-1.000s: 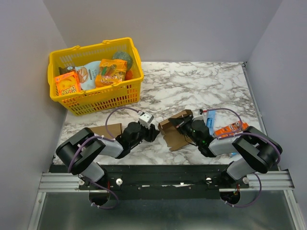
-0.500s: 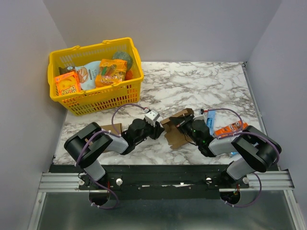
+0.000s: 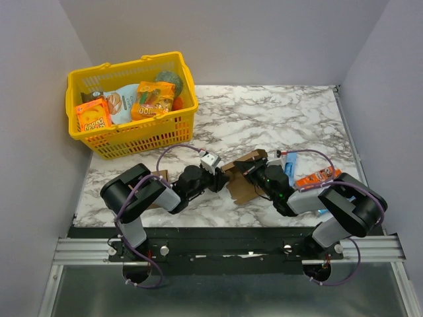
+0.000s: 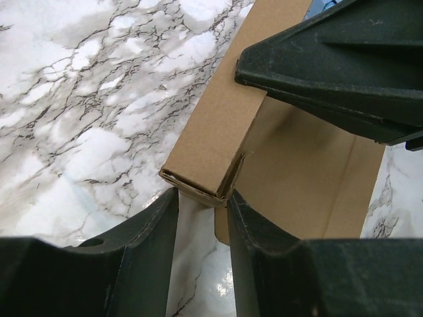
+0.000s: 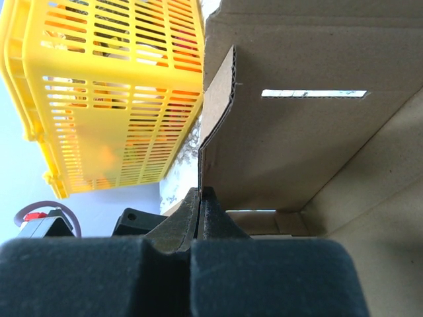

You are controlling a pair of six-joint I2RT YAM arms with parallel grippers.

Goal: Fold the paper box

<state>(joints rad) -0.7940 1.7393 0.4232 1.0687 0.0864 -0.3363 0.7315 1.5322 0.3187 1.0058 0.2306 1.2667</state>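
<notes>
The paper box point(image 3: 243, 187), brown creased cardboard, lies half folded on the marble between my two arms. In the left wrist view one folded wall corner point(image 4: 205, 158) sits right at the tips of my left gripper point(image 4: 202, 198). Its fingers stand apart and marble shows between them. From above, the left gripper point(image 3: 219, 179) is at the box's left edge. My right gripper point(image 5: 200, 195) is shut on the edge of an upright flap point(image 5: 215, 112). From above, the right gripper point(image 3: 252, 173) is over the box's far side.
A yellow basket point(image 3: 168, 129) with snack packs stands at the back left and shows in the right wrist view point(image 5: 99, 86). A flat brown cardboard rectangle point(image 3: 159, 176) lies under my left arm. An orange packet point(image 3: 318, 178) and a blue item point(image 3: 291, 164) lie by the right arm.
My left arm has reached right, bringing its gripper up to the box's left corner. The right gripper and the box have stayed put.
</notes>
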